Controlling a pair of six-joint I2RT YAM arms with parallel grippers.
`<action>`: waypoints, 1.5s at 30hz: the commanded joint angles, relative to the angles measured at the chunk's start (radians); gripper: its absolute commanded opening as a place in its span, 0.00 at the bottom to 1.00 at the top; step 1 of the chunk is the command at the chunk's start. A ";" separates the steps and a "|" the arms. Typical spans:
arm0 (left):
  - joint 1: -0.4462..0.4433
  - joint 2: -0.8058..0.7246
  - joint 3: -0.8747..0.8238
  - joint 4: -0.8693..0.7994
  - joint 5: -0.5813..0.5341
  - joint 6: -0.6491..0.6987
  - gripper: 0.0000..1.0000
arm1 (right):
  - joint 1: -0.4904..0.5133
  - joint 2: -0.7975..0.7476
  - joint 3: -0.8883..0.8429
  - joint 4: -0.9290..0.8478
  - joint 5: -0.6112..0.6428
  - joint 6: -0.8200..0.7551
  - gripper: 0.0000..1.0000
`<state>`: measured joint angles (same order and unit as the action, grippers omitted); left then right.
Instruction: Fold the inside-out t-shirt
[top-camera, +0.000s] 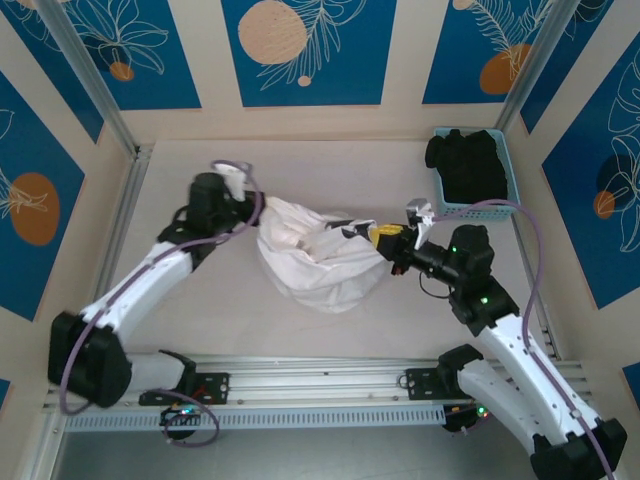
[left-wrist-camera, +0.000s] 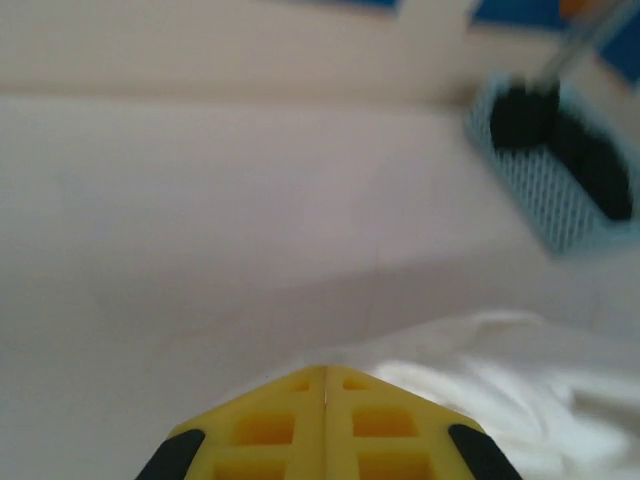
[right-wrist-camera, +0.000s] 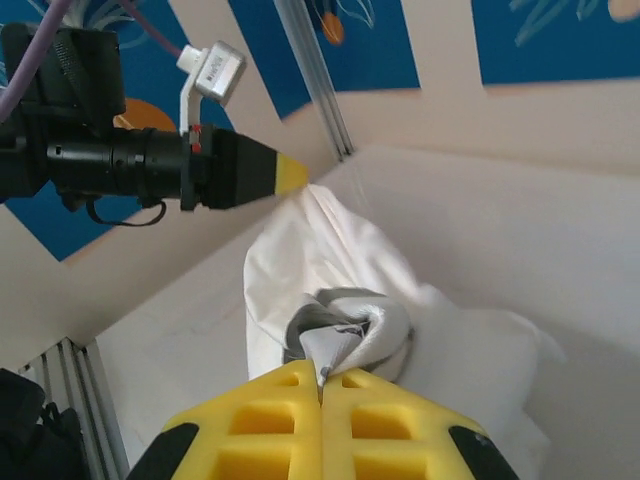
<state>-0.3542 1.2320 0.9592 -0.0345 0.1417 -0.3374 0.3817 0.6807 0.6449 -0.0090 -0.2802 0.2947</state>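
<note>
Beige tabletop (top-camera: 200, 320), boxed in by cream walls with blue floral panels (top-camera: 300, 50), is what I get from overhead. The crumpled white cotton t-shirt (top-camera: 320, 265) is bunched mid-table and strung between both arms. My left gripper (top-camera: 258, 207) sits at its upper-left corner and my right gripper (top-camera: 385, 238) at its right side. From above I can't read either jaw.

The right wrist camera settles it. My yellow fingers (right-wrist-camera: 260, 420) are pressed together on a greyish twist of fabric, and across the cloth the left gripper's tip pinches a raised peak. The left wrist camera shows those fingers closed, with the pinched cloth hidden beneath them. Its blurred corner catches the light-blue mesh plastic basket (left-wrist-camera: 545, 215) holding a black garment (left-wrist-camera: 575, 150); overhead they appear sharper, at the far right.
</note>
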 joint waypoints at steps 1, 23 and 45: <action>0.058 -0.085 -0.067 0.009 -0.034 -0.126 0.00 | -0.003 -0.022 -0.055 -0.017 -0.024 -0.026 0.00; -0.264 -0.063 -0.265 -0.017 -0.268 0.239 0.57 | 0.031 0.102 -0.236 0.021 0.120 0.010 0.00; -0.218 0.048 -0.149 0.013 -0.042 0.100 0.00 | 0.236 0.109 -0.088 -0.114 0.578 -0.119 0.59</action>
<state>-0.6037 1.3544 0.8272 -0.0788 -0.0322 -0.1402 0.5282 0.7856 0.5171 -0.2096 0.2699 0.2943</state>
